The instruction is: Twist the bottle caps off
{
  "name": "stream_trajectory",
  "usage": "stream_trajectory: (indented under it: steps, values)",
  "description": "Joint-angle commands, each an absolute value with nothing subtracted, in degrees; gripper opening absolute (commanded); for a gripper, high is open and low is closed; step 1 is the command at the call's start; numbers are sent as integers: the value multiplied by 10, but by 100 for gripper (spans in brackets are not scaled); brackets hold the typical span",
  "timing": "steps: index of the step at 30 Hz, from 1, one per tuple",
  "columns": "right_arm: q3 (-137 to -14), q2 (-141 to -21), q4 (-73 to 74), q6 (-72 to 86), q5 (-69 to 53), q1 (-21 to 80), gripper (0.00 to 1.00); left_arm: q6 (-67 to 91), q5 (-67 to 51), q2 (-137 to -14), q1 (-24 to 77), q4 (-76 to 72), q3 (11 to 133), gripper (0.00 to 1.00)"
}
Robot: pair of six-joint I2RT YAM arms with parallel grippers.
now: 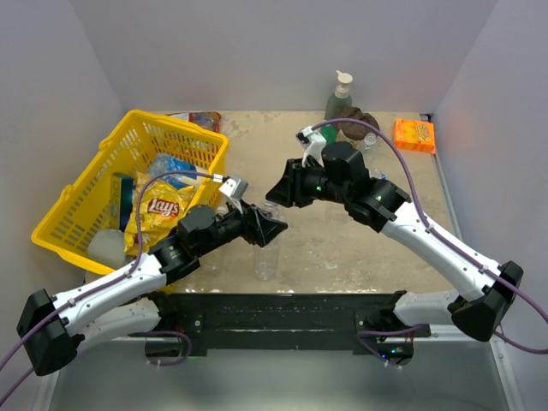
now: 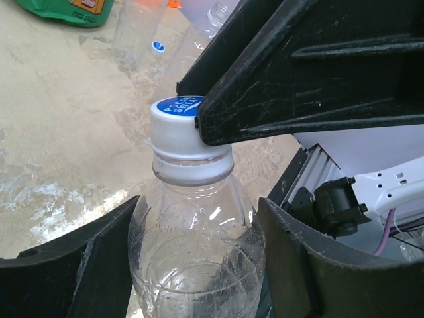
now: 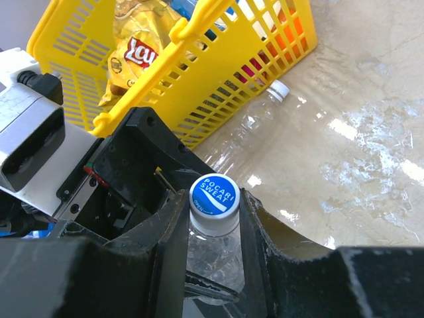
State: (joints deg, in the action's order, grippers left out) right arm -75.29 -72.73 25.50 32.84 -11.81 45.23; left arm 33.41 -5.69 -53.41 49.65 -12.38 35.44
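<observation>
Clamping the clear bottle [image 2: 195,265] at its shoulder with the left gripper [image 2: 197,212], just toward six o'clock of the table's [image 1: 342,248] middle. Pinching its Pocari Sweat cap [image 3: 214,195] from three and nine o'clock with the right gripper [image 3: 214,215]. Hold the body firm and twist squarely about the neck, without crushing. Beyond, at eleven o'clock from the left wrist, a second bottle [image 2: 132,33].

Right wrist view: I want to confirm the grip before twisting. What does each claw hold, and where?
Right claw pinches the cap by its sides; left claw clamps the bottle around its upper body.
</observation>
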Motion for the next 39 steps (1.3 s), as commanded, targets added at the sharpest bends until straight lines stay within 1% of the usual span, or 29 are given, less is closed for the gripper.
stream_trajectory:
  steps: [1, 4, 13, 19, 21, 25, 26, 27, 28, 30, 31, 33, 34, 36, 37, 39]
  values:
    - [-744, -723, 220, 307, -190, 459, 0, 329, -98, -511, 500, -201, 358, 23]
    - [-745, -725, 212, 275, -233, 457, 0, 333, -124, -497, 499, -231, 344, 21]
    - [-729, -731, 195, 197, -438, 423, 0, 372, -206, -464, 499, -322, 295, 19]
    - [-729, -744, 192, 171, -546, 400, 0, 386, -240, -461, 500, -343, 288, 18]
    - [-734, -747, 207, 152, -558, 396, 0, 387, -247, -463, 499, -345, 292, 18]
    - [-755, -751, 238, 134, -541, 389, 0, 385, -245, -473, 499, -338, 297, 18]
    - [-758, -748, 238, 139, -524, 387, 4, 383, -242, -475, 499, -334, 297, 18]
    - [-760, -747, 238, 150, -513, 385, 12, 382, -236, -475, 499, -330, 296, 19]
    - [-768, -744, 238, 156, -503, 383, 29, 381, -223, -477, 499, -320, 296, 19]
    - [-777, -737, 242, 173, -460, 381, 42, 382, -208, -480, 499, -309, 296, 20]
    - [-782, -736, 240, 181, -447, 377, 51, 383, -193, -482, 499, -297, 297, 20]
    - [-784, -727, 226, 212, -436, 367, 59, 387, -179, -487, 499, -289, 298, 21]
    - [-781, -723, 216, 227, -436, 357, 67, 393, -165, -490, 499, -287, 297, 21]
    - [-779, -714, 196, 261, -413, 352, 72, 399, -154, -494, 499, -287, 297, 21]
    - [-787, -714, 198, 266, -398, 351, 77, 404, -139, -496, 499, -283, 297, 22]
    - [-803, -721, 237, 266, -336, 352, 80, 410, -112, -500, 499, -267, 301, 21]
